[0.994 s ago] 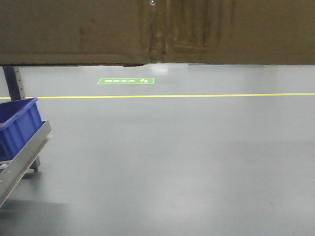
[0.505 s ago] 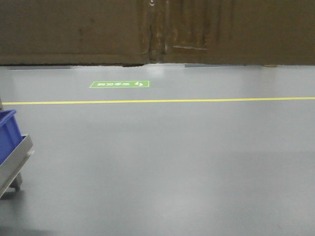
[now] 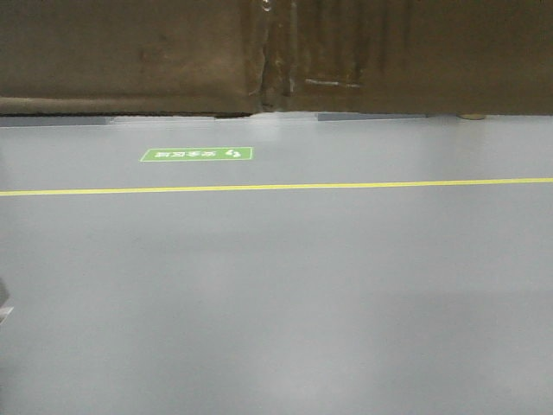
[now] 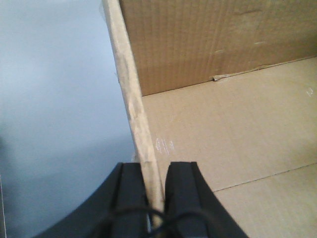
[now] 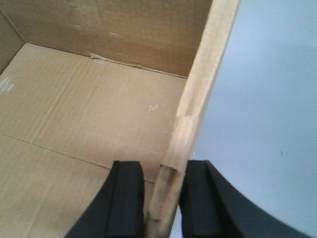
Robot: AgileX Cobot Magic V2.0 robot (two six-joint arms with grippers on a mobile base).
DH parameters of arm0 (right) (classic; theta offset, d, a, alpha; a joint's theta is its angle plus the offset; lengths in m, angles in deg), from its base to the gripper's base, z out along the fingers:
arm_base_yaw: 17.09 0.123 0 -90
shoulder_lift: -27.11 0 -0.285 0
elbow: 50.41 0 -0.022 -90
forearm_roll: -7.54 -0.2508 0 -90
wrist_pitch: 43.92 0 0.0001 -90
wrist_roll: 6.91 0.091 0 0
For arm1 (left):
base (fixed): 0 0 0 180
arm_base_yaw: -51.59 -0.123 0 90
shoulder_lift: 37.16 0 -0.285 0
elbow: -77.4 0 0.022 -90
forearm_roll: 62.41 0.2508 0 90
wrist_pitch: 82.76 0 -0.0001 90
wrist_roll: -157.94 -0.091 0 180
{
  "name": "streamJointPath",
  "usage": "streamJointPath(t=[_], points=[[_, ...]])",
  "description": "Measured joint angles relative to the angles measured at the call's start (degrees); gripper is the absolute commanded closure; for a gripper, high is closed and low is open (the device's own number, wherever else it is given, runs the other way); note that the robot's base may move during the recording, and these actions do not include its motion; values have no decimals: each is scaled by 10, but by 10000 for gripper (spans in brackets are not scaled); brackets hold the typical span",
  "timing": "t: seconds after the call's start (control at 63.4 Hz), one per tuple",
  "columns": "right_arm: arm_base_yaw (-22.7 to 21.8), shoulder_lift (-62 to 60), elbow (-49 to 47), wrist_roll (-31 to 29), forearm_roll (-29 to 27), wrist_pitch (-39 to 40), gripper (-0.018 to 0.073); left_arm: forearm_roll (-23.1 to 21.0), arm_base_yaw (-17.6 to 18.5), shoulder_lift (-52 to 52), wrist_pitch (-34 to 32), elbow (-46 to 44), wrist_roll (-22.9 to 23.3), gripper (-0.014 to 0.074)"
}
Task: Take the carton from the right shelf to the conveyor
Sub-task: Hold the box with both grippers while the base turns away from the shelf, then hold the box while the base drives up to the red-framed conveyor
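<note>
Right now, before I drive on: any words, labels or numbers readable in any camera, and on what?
Green sign on the floor: white characters and a small symbol, too small and blurred to read.
Carton, outer face in the front view: no print visible.
Carton interior, both wrist views: only faint white scuffs, not readable text.
No other text shows in any view.
</note>
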Motion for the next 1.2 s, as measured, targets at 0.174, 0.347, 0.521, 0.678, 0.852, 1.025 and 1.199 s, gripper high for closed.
streamJointPath(t=[0.174, 0.347, 0.521, 0.678, 0.852, 1.025, 1.199], points=[[0, 0, 0, 0, 0, 0, 629, 1, 0, 0, 0, 0, 0, 613], [0, 0, 0, 0, -1, 0, 629, 1, 0, 0, 0, 0, 0, 613], [0, 0, 0, 0, -2, 1, 629, 1, 0, 0, 0, 0, 0, 613], [0, 1, 0, 0, -2, 5, 629, 3, 0, 0, 0, 0, 0, 613], [0, 1, 0, 0, -3, 30, 629, 7, 0, 0, 0, 0, 0, 613], [0, 2, 0, 0, -3, 58, 629, 19, 0, 0, -2, 0, 1, 613], [0, 2, 0, 0, -3, 86, 629, 38, 0, 0, -7, 0, 1, 613]])
